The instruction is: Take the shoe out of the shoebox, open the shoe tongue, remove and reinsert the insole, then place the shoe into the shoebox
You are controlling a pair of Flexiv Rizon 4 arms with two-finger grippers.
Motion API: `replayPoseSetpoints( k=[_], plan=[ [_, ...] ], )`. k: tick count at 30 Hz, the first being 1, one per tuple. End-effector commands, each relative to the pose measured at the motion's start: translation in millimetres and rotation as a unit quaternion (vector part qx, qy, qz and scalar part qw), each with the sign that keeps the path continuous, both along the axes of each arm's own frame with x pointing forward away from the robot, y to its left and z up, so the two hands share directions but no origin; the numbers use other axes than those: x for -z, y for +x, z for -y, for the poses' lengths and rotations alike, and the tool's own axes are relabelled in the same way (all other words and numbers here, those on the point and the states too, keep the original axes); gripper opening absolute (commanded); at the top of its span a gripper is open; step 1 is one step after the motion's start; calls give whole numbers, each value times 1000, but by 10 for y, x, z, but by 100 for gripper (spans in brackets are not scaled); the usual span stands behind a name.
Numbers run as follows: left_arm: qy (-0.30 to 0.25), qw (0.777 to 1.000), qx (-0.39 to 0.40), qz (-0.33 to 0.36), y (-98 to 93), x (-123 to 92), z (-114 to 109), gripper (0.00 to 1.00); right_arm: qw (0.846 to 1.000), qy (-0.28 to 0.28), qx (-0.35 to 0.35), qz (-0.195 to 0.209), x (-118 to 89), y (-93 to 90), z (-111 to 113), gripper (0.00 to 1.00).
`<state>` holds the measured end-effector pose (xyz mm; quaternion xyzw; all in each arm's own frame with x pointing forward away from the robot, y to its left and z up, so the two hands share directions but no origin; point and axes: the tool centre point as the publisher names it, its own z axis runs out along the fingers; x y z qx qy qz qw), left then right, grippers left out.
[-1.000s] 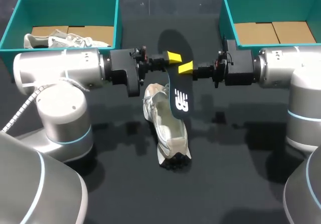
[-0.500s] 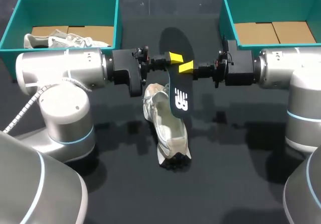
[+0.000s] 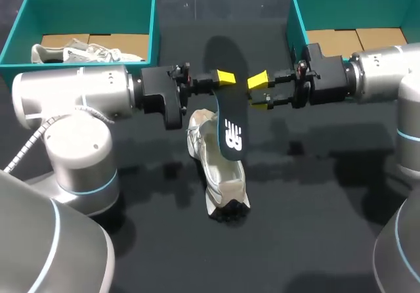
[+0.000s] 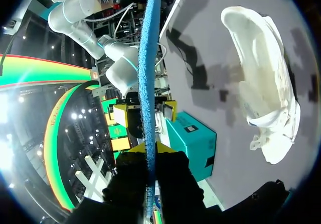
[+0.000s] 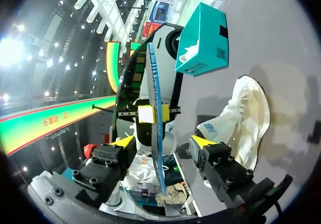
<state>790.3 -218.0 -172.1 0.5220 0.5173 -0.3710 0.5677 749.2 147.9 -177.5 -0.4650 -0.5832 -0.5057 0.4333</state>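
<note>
Insole [image 3: 226, 119] out, pinched in left tool [image 3: 221, 79] above shoe [image 3: 216, 175]; right tool [image 3: 259, 90] gapes empty alongside. Reinsertion next, needing toe-first aim.

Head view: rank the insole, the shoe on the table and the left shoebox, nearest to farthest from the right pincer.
1. insole, just beside the open right pincer, gripped by the left pincer.
2. shoe, on the table under the insole.
3. left shoebox, at the far left corner.
</note>
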Motion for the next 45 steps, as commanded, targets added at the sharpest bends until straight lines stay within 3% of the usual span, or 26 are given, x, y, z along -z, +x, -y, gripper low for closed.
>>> replayPoseSetpoints(
  k=[1, 4, 7, 9, 22, 23, 26, 29, 30, 45],
  plan=[
    [-9, 1000, -10, -16, -195, -10, -153, 0, 1000, -3, -1, -1, -15, -11, 27, 100],
    [-52, 996, 12, -74, -287, -19, -235, 0, 1000, -3, -1, -1, -15, -11, 27, 100],
    [-90, 985, 35, -142, -374, -48, -339, 0, 992, 25, -41, 114, 15, -81, 243, 100],
    [-91, 985, 43, -143, -415, -66, -367, 0, 985, 8, -53, 163, 60, -126, 397, 100],
    [-93, 981, 46, -162, -458, -73, -345, 0, 985, 8, -53, 163, 60, -126, 397, 100],
    [-99, 977, 41, -187, -493, -87, -350, 0, 980, -25, -67, 183, 82, -147, 405, 100],
    [-117, 957, 27, -263, -565, -130, -383, 0, 969, -53, -84, 228, 159, -183, 468, 100],
    [-133, 903, 6, -409, -613, -204, -435, 0, 935, -111, -129, 310, 226, -261, 496, 100],
    [-131, 886, 11, -444, -629, -232, -450, 0, 926, -135, -144, 320, 260, -280, 492, 100],
    [-125, 885, 19, -447, -671, -280, -467, 0, 926, -135, -144, 320, 260, -280, 492, 100]
  ],
)
